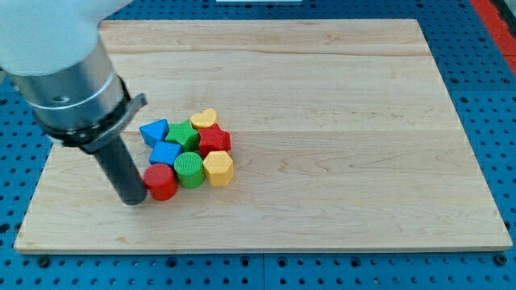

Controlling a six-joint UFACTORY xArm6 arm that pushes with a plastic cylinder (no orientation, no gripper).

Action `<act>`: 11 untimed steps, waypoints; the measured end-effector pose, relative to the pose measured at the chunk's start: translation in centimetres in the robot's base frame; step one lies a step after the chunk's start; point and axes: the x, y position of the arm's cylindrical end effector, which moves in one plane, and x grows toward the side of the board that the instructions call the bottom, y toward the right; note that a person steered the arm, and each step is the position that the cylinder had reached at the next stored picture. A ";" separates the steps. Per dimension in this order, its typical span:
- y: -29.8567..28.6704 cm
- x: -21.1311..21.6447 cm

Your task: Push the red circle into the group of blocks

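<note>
The red circle [162, 182] sits at the lower left of the block group, touching the green circle [189, 169] and close under a blue block [165, 153]. My tip [135, 199] stands just left of the red circle, touching or nearly touching it. The group also holds a blue triangle [154, 131], a green block [183, 134], a red star [214, 140], a yellow heart [205, 119] and a yellow hexagon [218, 167].
The wooden board [339, 121] lies on a blue pegboard table. The arm's large grey body [60, 64] fills the view's top left and hides that corner of the board.
</note>
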 end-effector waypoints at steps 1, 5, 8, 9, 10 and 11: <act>1.5 -0.5; 0.1 0.1; 7.4 1.8; 7.7 1.8; 7.7 1.7; 9.0 2.2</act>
